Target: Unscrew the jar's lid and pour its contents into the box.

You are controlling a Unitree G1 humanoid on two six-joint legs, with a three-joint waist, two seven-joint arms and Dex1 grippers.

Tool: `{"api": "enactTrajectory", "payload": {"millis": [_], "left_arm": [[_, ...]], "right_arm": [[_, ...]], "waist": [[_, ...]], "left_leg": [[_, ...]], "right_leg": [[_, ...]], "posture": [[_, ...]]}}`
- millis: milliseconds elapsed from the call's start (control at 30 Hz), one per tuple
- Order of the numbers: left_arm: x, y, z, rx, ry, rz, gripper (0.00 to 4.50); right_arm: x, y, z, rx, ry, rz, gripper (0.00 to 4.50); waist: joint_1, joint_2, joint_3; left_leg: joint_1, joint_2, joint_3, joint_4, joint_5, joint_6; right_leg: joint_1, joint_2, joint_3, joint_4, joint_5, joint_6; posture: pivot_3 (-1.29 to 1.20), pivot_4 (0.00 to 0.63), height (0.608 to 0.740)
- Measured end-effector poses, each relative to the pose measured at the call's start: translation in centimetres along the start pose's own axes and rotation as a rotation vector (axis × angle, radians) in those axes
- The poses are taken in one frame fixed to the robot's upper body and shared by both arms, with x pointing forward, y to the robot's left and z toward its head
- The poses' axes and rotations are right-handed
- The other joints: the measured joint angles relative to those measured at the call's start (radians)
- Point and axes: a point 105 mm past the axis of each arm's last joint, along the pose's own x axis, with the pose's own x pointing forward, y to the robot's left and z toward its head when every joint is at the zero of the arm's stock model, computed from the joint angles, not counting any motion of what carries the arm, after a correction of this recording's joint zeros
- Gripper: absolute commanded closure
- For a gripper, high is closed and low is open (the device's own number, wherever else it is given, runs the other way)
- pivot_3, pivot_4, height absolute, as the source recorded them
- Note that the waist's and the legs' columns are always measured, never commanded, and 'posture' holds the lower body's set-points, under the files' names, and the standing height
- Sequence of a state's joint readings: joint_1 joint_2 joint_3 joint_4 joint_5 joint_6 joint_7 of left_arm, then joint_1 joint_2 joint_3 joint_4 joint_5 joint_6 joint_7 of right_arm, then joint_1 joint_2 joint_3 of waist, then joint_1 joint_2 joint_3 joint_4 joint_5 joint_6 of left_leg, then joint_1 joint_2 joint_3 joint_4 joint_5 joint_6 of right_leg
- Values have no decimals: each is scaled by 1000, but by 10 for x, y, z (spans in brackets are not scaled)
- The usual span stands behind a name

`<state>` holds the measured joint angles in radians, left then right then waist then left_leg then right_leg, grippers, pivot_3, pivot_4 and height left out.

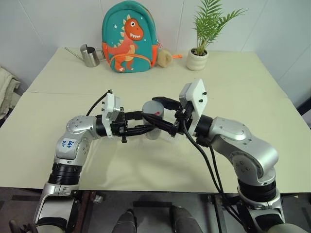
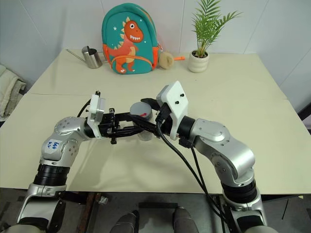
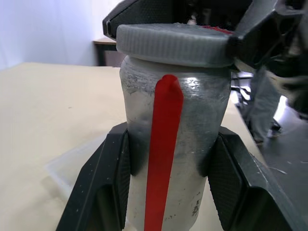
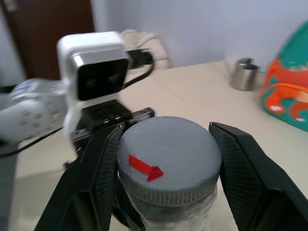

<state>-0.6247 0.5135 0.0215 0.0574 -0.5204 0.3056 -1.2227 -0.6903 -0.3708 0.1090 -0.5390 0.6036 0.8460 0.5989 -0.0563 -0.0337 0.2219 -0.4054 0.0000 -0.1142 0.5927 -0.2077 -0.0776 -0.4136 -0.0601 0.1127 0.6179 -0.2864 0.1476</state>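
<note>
While the left gripper (image 3: 168, 178) pinches the jar (image 3: 173, 144) around its body, the right gripper (image 4: 166, 163) clamps its fingers on the lid (image 4: 168, 154).

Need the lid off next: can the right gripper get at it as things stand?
Likely yes: the right gripper is shut on the lid, and the left gripper grips the jar lower down, clear of it.

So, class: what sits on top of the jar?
The grey lid, marked with a red arrow, caps the jar, gripped by the right gripper. The frosted wall hides what's inside.
</note>
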Motion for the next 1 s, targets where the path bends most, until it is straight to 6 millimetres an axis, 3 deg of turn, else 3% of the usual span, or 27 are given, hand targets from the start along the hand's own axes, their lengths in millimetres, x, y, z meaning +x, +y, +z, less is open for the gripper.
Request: {"api": "enactTrajectory", "payload": {"millis": [500,833,1000], "left_arm": [[0,-12,7,14,-3,-237,2655],[1,-13,10,17,-1,-264,2655],[5,-14,11,17,6,-267,2655]], "right_arm": [[-7,11,6,12,-22,301,1943],[-7,11,8,4,-34,330,1943],[-2,16,9,-4,-31,358,390]], "waist": [[0,0,0],[1,0,0],[0,0,0]], "left_leg": [[0,0,0,0,0,0],[0,0,0,0,0,0],[0,0,-1,0,0,0]], "right_leg": [[0,0,-1,0,-1,1],[0,0,-1,0,0,1],[0,0,-1,0,-1,1]], "posture": [[0,150,740],[0,150,740],[0,150,740]]}}
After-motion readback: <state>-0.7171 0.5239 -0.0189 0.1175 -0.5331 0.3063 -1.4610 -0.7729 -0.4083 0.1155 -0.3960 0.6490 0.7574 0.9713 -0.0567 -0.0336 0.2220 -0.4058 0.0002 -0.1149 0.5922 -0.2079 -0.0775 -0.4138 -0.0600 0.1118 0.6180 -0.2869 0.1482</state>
